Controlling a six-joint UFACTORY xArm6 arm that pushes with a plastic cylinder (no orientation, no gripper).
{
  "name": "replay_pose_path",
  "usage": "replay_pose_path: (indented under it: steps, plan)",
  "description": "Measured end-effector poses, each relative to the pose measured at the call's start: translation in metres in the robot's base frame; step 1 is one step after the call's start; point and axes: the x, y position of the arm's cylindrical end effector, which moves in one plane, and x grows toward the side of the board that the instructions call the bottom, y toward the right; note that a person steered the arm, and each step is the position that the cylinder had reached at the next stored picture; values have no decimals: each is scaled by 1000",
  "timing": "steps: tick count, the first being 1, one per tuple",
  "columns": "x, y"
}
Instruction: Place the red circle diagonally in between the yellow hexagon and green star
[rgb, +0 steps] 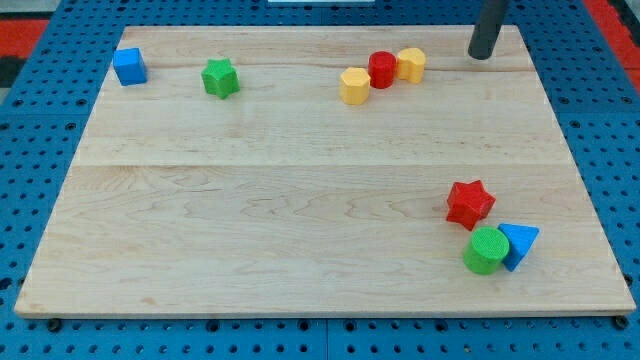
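Note:
The red circle (382, 69) sits near the view's top, right of centre. It is wedged between two yellow blocks and touches both: a yellow hexagon (354, 85) at its lower left and a second yellow block (411, 64) at its right. The green star (219, 77) lies alone at the view's upper left, well apart from them. My tip (481, 55) rests at the view's top right, a short way right of the yellow block and touching no block.
A blue cube (129, 66) lies at the far upper left. At the lower right a red star (469, 203), a green cylinder (486, 250) and a blue triangle (518, 244) cluster together. The wooden board (300, 200) lies on a blue pegboard.

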Motion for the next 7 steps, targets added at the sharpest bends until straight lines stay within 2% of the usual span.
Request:
replay_pose_path:
  steps: [1,3,5,7]
  plan:
    - [-1,-16]
    - [11,-97]
    - [20,-116]
    - [34,-175]
